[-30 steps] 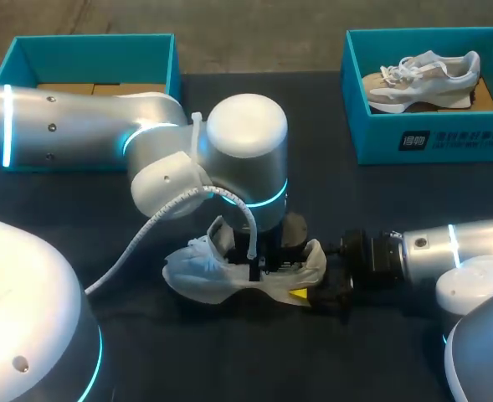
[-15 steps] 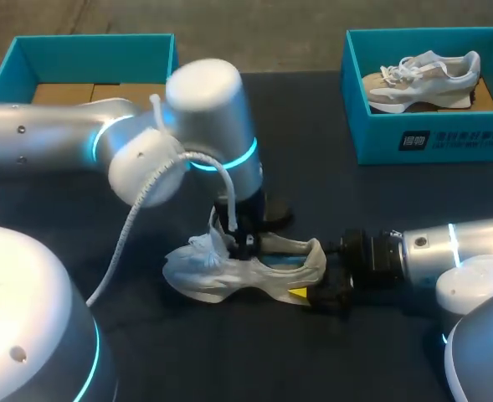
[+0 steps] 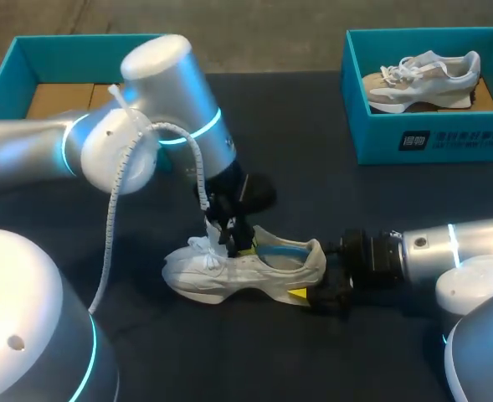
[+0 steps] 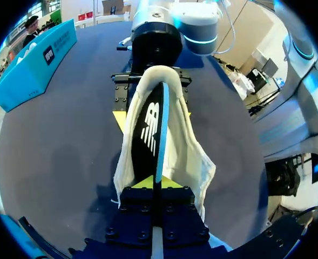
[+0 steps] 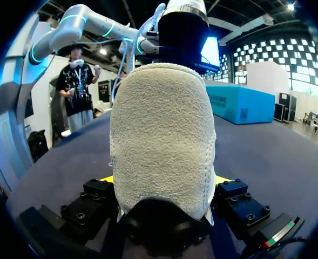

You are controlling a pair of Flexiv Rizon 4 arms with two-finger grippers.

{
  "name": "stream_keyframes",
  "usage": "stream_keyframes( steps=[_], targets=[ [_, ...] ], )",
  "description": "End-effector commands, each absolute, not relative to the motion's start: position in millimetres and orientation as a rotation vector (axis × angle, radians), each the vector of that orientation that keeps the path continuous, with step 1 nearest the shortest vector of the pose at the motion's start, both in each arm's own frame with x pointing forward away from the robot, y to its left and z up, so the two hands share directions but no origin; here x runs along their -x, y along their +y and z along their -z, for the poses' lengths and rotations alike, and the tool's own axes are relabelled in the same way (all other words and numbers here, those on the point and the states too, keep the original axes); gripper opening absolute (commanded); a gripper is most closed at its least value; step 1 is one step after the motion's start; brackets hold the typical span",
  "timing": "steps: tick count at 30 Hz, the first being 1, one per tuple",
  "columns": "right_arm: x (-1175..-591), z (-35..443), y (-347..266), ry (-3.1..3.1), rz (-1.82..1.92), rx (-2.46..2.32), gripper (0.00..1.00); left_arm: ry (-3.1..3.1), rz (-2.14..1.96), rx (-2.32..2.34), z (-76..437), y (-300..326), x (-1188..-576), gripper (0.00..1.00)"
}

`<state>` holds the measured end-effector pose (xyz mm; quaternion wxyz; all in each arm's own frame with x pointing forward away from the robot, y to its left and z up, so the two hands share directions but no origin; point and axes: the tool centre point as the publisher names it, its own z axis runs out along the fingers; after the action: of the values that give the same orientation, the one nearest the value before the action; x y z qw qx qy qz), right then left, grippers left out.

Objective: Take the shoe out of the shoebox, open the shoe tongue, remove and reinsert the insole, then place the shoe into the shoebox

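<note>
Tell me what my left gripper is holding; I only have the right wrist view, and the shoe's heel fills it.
Observer: The left gripper is shut on the insole, which is pinched on edge between its fingers.
Operator: Is the insole clear of the shoe?
Observer: No. In the left wrist view its far end sits inside the white shoe, near the heel.
Operator: Which box is free for the return?
Observer: In the head view the left shoebox shows only its cardboard floor. The right shoebox holds a second shoe.
</note>
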<state>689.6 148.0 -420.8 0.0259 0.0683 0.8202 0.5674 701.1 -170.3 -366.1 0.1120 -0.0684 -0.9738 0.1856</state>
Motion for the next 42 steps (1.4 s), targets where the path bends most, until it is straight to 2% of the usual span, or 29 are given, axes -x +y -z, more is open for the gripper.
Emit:
stream_keyframes(
  steps=[1, 9, 10, 11, 12, 18, 26, 42],
  targets=[
    [-688, 420, 150, 2.542, -1.745, -0.213, 0.0, -2.841, -0.615, 0.193, 363, -160, -700, 0.0],
    [-688, 420, 150, 2.542, -1.745, -0.213, 0.0, -2.814, -0.641, 0.197, 363, -159, -699, 0.0],
    [-688, 420, 150, 2.542, -1.745, -0.213, 0.0, -2.819, -0.64, 0.207, 362, -160, -697, 0.04],
    [-688, 420, 150, 2.542, -1.745, -0.213, 0.0, -2.823, -0.643, 0.215, 361, -161, -696, 0.26],
    [-688, 420, 150, 2.542, -1.745, -0.213, 0.0, -2.829, -0.648, 0.222, 359, -163, -695, 0.38],
    [-688, 420, 150, 2.542, -1.745, -0.213, 0.0, -2.857, -0.71, 0.253, 342, -167, -692, 0.55],
    [-688, 420, 150, 2.542, -1.745, -0.213, 0.0, -2.93, -0.769, 0.291, 318, -171, -689, 0.55],
    [-688, 420, 150, 2.542, -1.745, -0.213, 0.0, -3.059, -0.785, 0.279, 304, -189, -682, 0.48]
  ],
)
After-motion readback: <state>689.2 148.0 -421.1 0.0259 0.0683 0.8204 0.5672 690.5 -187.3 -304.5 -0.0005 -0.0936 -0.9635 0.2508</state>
